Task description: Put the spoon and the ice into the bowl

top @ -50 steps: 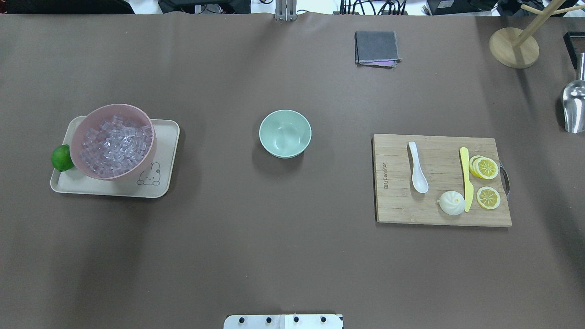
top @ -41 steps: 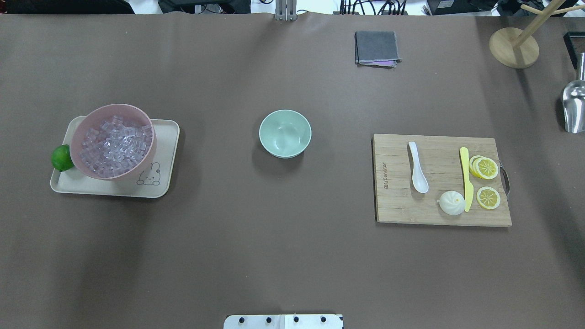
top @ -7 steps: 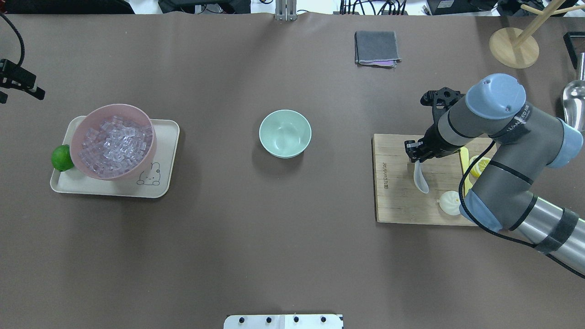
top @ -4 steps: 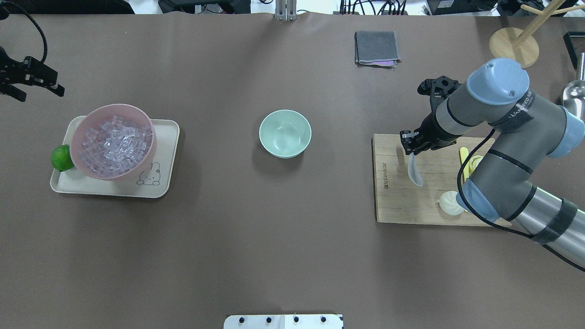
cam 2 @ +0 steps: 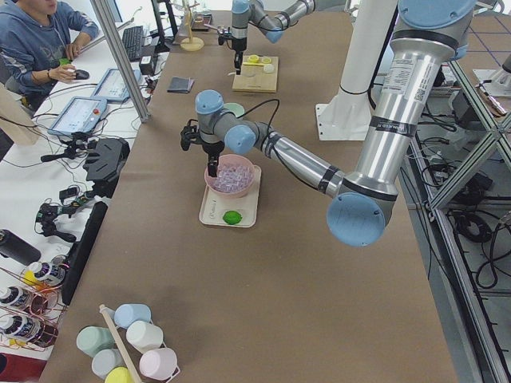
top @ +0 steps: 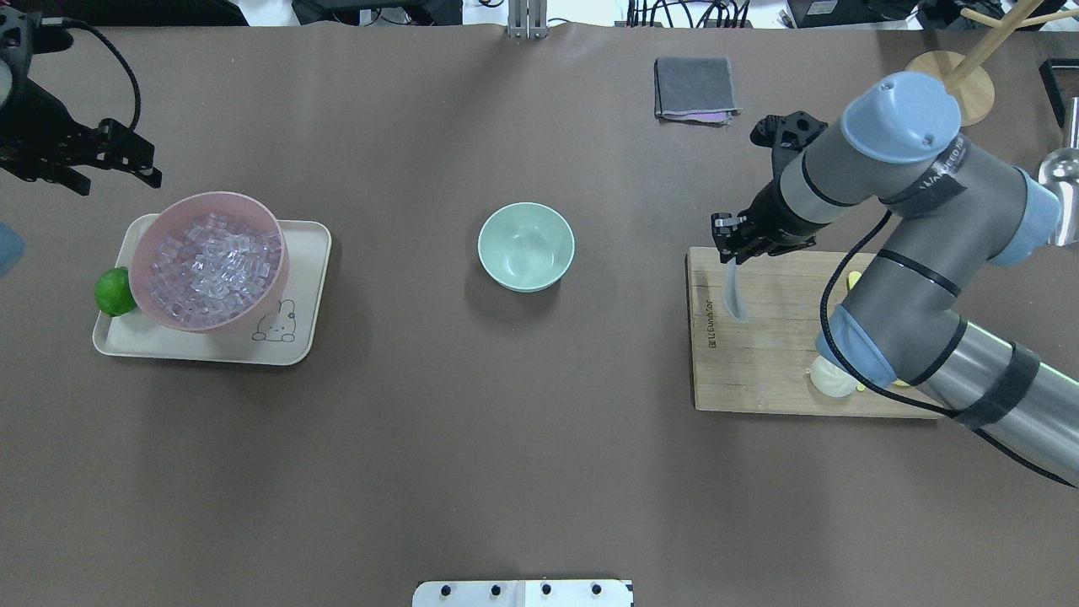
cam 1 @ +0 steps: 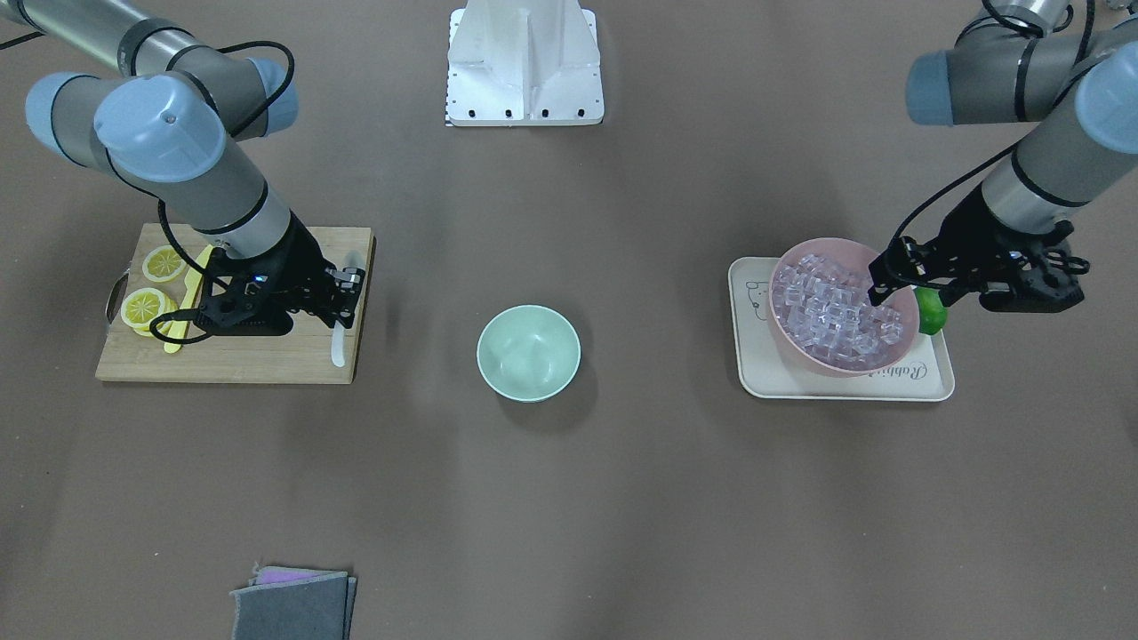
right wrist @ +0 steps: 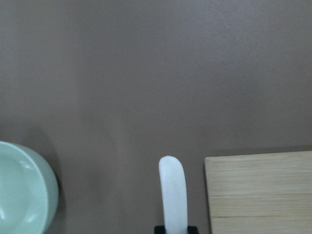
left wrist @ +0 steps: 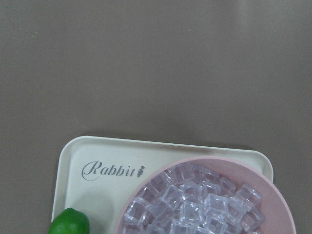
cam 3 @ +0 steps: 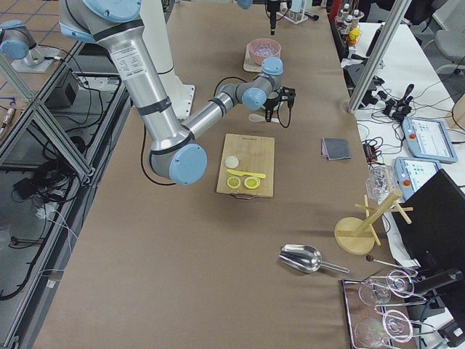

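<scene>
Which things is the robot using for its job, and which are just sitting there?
For the job:
spoon, held by the right gripper
ice
green bowl

Just lying about:
lime
knife
lemon slices
bun
cloth
scoop

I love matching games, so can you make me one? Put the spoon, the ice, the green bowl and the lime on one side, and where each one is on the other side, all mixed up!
Things:
1. spoon
2. ice
3. green bowl
4. lime

Places:
A. on the tray, beside the pink bowl
B. held up by the right gripper
C. empty, standing alone on the table
D. piled in the pink bowl

Right pairs: 1-B, 2-D, 3-C, 4-A
</scene>
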Controlling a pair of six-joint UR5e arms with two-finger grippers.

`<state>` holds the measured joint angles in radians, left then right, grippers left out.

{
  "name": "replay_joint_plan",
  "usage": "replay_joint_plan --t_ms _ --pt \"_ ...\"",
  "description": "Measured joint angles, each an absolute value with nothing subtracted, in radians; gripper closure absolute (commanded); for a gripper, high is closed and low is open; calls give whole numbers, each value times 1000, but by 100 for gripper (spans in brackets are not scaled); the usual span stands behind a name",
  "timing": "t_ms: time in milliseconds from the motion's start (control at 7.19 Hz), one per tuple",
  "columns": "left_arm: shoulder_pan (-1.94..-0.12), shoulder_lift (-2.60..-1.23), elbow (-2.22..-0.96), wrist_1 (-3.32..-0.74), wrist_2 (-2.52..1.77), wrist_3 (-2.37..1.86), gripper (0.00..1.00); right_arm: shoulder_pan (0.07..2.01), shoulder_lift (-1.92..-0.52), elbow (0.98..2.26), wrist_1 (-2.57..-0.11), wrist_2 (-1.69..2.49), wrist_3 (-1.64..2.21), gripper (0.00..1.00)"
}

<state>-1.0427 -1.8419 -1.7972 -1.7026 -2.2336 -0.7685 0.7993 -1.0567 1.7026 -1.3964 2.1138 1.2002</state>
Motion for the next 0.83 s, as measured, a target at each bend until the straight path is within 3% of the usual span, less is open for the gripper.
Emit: replay_joint_plan --t_ms 834 --pt "-960 -1842 -1808 -1699 -2220 -838 3 712 -826 1566 -1413 1952 1619 100"
